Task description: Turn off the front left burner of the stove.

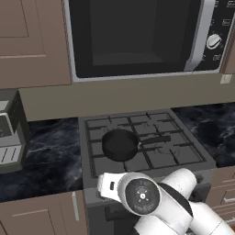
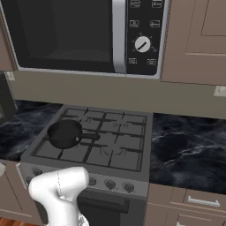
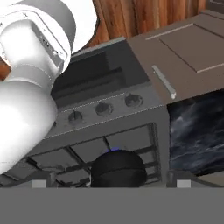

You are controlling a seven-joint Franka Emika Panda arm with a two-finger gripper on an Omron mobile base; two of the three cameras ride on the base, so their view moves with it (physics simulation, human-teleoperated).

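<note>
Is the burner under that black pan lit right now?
Seemingly lit. In the hand view a small blue glow shows just past the pan, over the grate of the stove. The base views show no flame.

A black microwave (image 2: 84, 35) with a white dial (image 2: 142, 44) hangs between brown wall cabinets (image 2: 194, 39). A round black pan (image 1: 120, 144) has its handle pointing right. Dark marbled counter (image 2: 187, 148) runs along both sides, with a grey coffee machine (image 1: 10, 133) at its left edge and brown drawers (image 2: 194, 205) below.
</note>
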